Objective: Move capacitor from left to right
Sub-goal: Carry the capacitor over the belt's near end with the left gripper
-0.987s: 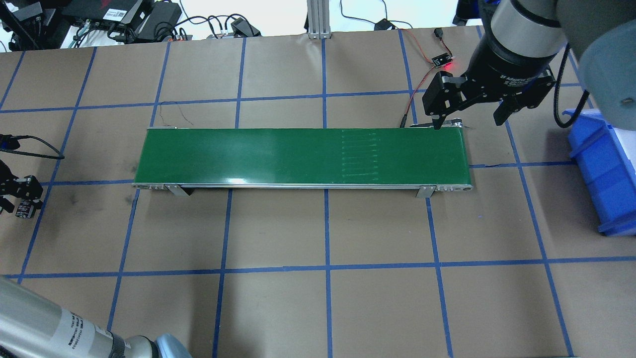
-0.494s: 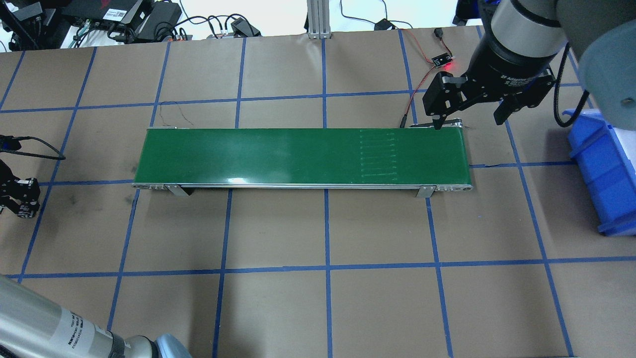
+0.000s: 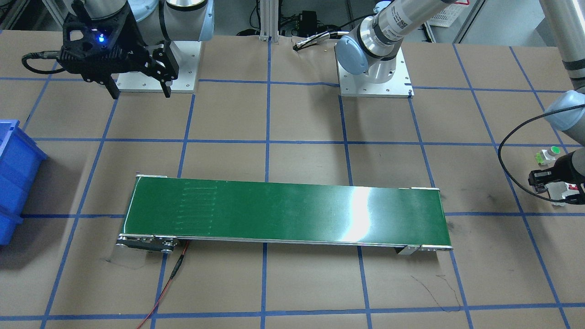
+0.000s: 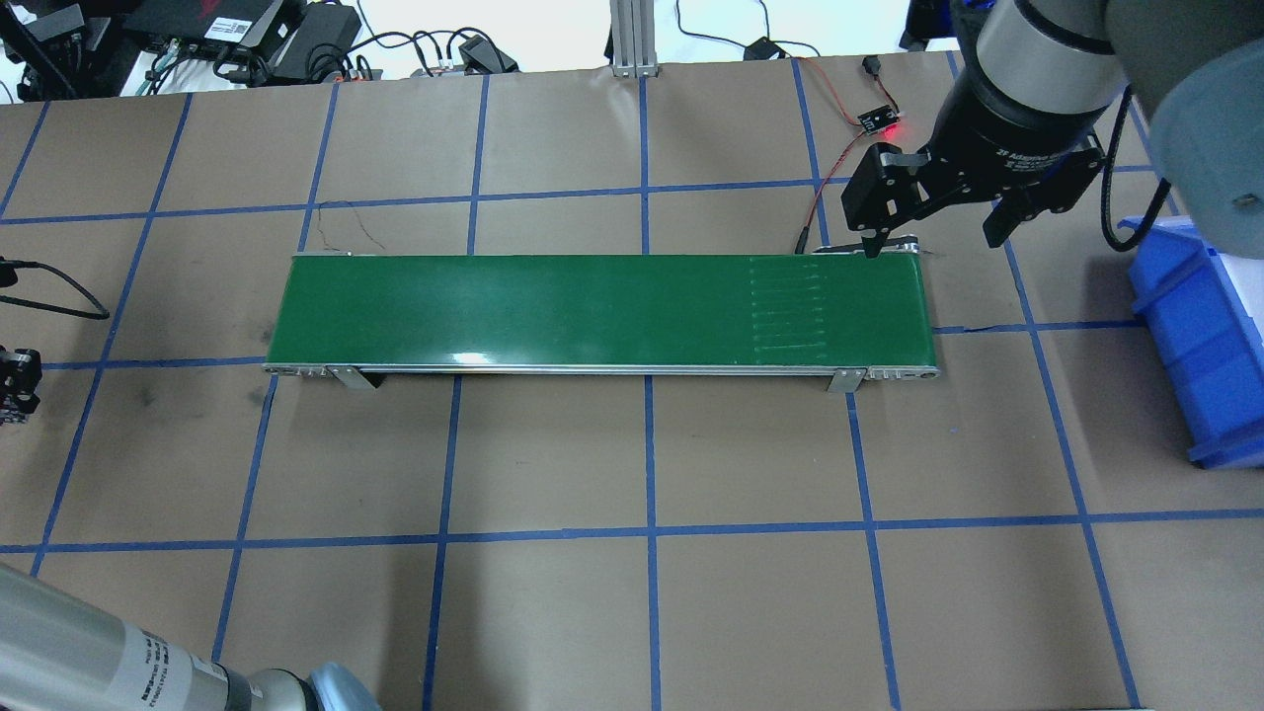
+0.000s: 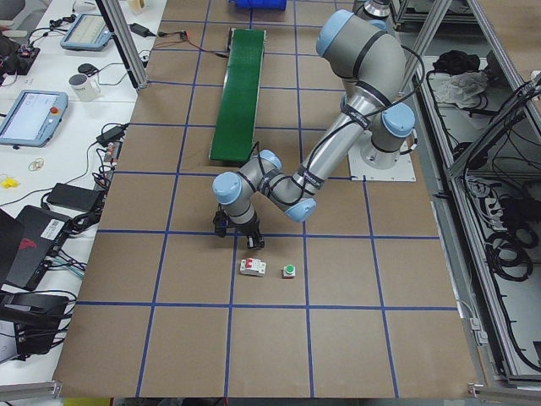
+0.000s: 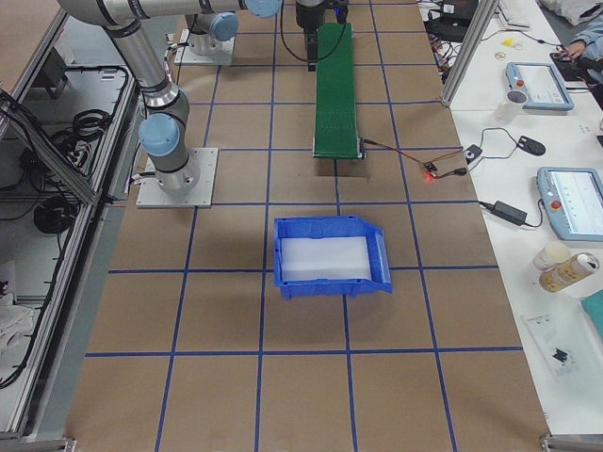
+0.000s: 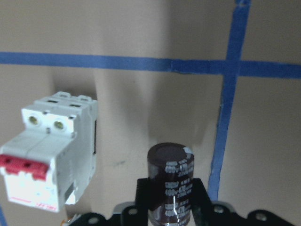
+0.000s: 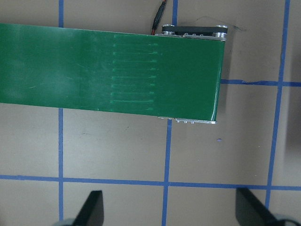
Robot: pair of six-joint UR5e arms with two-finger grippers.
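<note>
The capacitor, a dark stubby cylinder with pale print, sits upright between my left gripper's fingers, which are shut on it. This gripper hovers over the brown paper at the table's left end, seen in the front view, at the overhead view's left edge and in the left side view. My right gripper is open and empty above the right end of the green conveyor belt. It also shows in the front view and its own wrist view.
A white breaker with red switches lies just beside the capacitor. A green-topped push button stands near it. A blue bin stands at the right edge. A red-lit sensor with wires lies behind the belt's right end.
My left gripper has moved further left, almost out of the overhead view. The seam marks on the belt have travelled to the right. The right gripper has stayed put.
</note>
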